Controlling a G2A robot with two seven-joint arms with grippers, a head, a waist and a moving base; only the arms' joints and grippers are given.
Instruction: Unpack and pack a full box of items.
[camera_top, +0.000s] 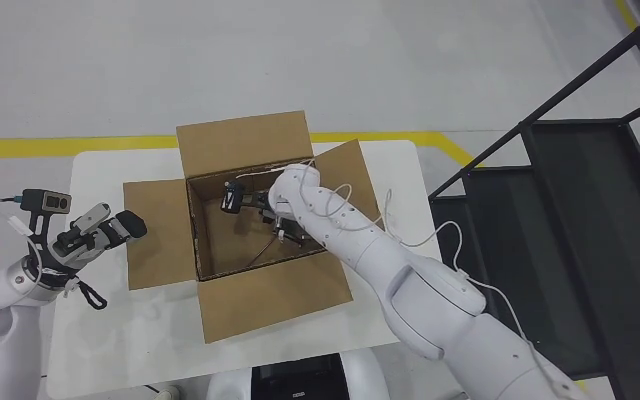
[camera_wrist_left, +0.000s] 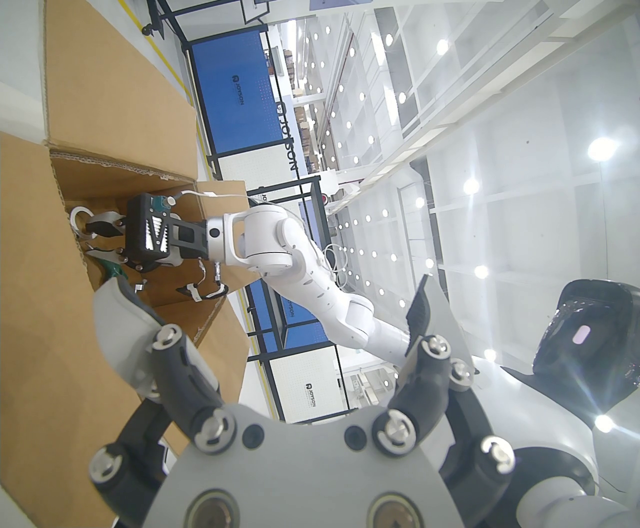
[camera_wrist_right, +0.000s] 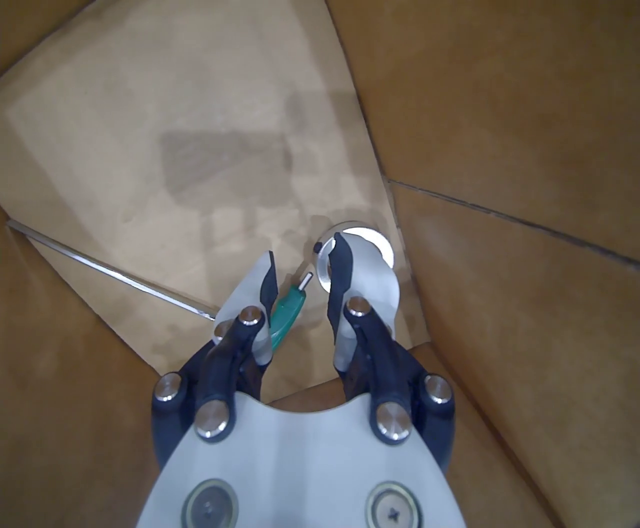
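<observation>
An open cardboard box (camera_top: 245, 135) stands on the white table (camera_top: 110, 320) with its flaps spread out. My right gripper (camera_top: 240, 200) is down inside it, open (camera_wrist_right: 305, 255), just above the box floor (camera_wrist_right: 150, 125). A green-handled tool (camera_wrist_right: 287, 310) with a short metal tip lies between its fingers, close to one pad. A silver metal ring (camera_wrist_right: 370, 240) lies on the floor beside the other fingertip. My left gripper (camera_top: 118, 222) hangs open and holds nothing (camera_wrist_left: 270, 300), outside the box by its left flap. From there the right gripper (camera_wrist_left: 95, 240) shows over the box wall.
A long thin metal rod (camera_wrist_right: 110, 272) lies along the box floor near one wall. Black metal stairs (camera_top: 560, 200) stand to the right of the table. A yellow floor line (camera_top: 90, 145) runs behind it. There is bare table in front of the left flap.
</observation>
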